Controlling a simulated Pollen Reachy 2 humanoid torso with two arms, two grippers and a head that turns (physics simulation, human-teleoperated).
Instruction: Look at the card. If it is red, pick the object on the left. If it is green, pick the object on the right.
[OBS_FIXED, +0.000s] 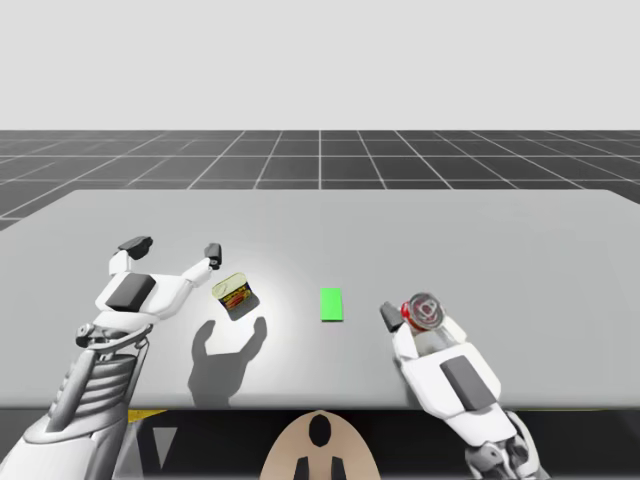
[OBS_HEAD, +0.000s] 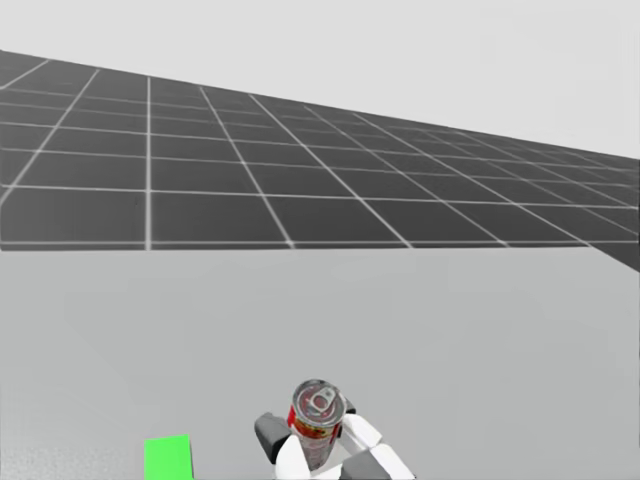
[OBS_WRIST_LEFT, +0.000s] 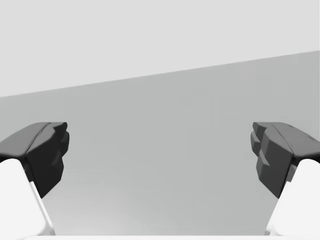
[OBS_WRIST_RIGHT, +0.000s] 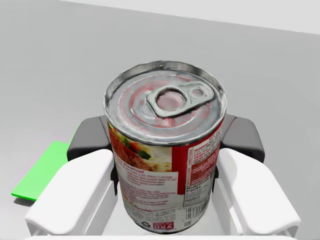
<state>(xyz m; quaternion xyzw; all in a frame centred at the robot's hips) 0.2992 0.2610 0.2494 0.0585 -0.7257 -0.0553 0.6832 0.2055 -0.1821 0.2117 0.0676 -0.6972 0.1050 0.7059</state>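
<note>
One grey table (OBS_FIXED: 520, 240) (green card (OBS_FIXED: 331, 304) on it), dark gridded floor (OBS_FIXED: 320, 160), pale backdrop (OBS_FIXED: 320, 60)

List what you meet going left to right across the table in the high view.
left end effector → yellow rectangular can → green card → red round can
</note>
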